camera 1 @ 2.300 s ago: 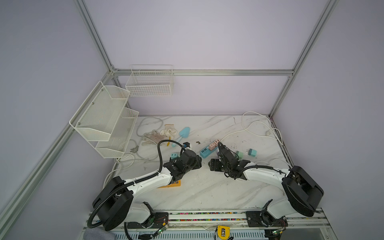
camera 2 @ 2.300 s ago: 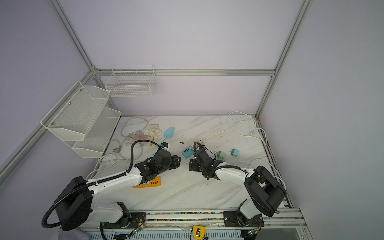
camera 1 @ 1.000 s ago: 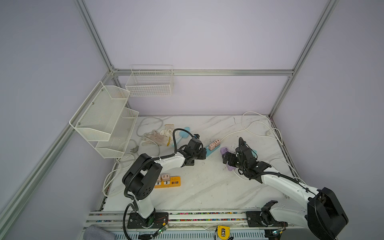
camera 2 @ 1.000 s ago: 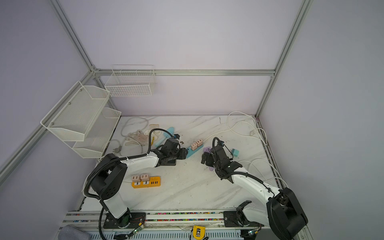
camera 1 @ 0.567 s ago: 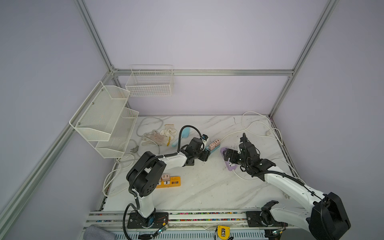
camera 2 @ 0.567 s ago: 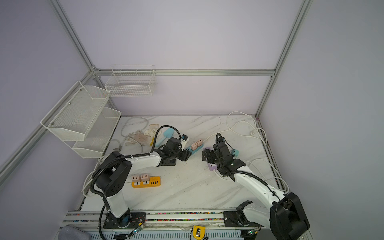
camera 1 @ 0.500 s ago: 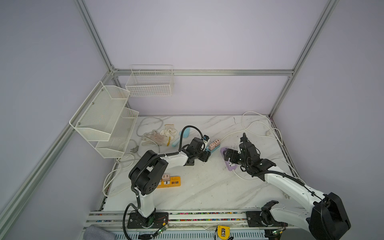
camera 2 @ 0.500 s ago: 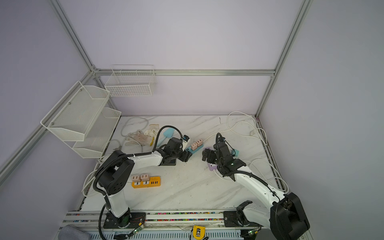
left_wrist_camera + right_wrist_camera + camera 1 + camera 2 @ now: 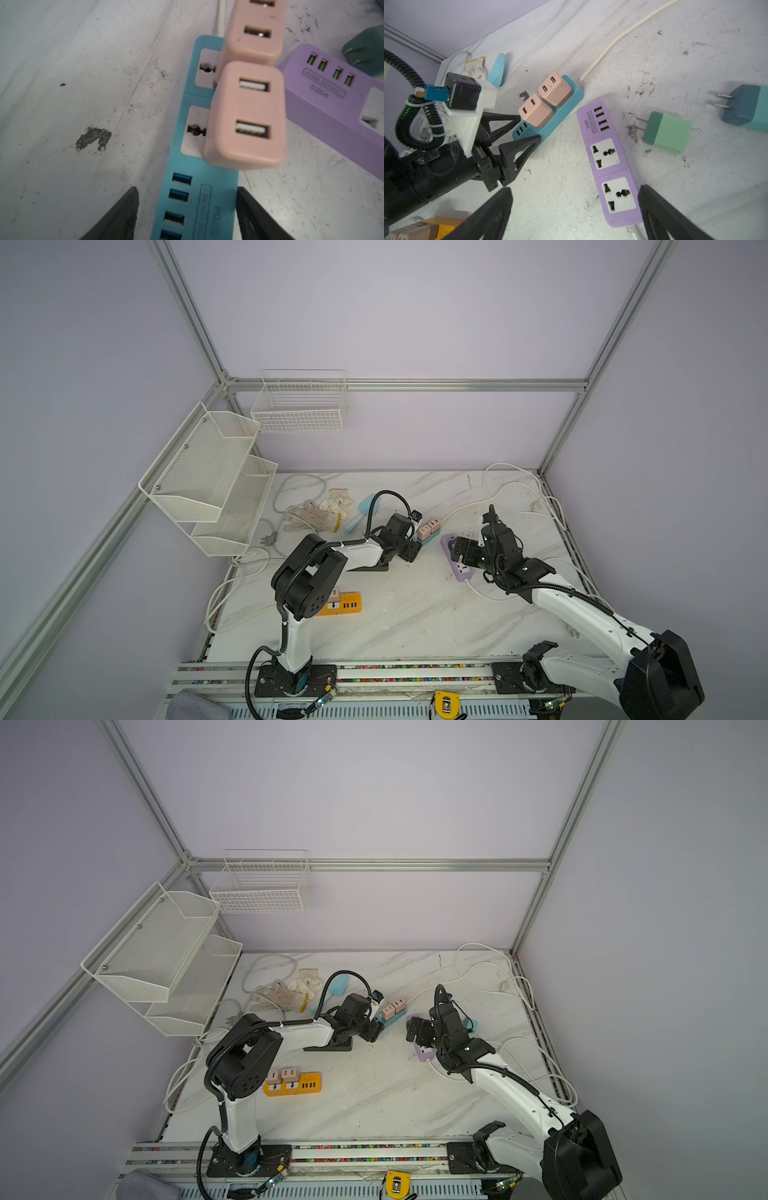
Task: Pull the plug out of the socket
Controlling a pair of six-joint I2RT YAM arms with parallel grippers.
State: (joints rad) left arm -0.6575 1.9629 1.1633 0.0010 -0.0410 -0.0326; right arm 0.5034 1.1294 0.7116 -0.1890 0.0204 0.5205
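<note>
Plugs: near pink plug (image 9: pixel 245 116) and far pink plug (image 9: pixel 253 29), side by side, both seated fully in the blue socket strip (image 9: pixel 224 182); no gap visible under either.
Location: flat on the surface (image 9: pixel 399 614), toward the back middle in both top views; white cord (image 9: pixel 610 44) leading off the strip's far end.
Left pincer (image 9: pixel 529 127): spread, low over the strip's end with the small ports, one jaw on each side; clear gap on one side, close against the edge on the other; nothing pinched. Near pink plug just ahead of the fingertips.
Right pincer (image 9: pixel 575 188): spread wide, hanging over the purple socket strip (image 9: pixel 612 172), holding nothing.
Purple socket strip: just beside the blue one, both sockets bare.
Loose chargers: green charger (image 9: pixel 668 133) and teal charger (image 9: pixel 749 108), prongs exposed, lying near the purple strip, apart from it.
Orange socket strip (image 9: pixel 305 1085): near the left arm's base, well apart from the rest; pair of pink plugs (image 9: pixel 282 1074) seated in it.
Done, by judgement: purple strip cleared.
Left, by judgement: both plugs on the blue strip yet to be pulled; no grip made on strip or plug so far. Orange strip untouched; part of the job or not, impossible to tell.
Step in hand, by judgement: bracing the blue strip ahead of the pull.
</note>
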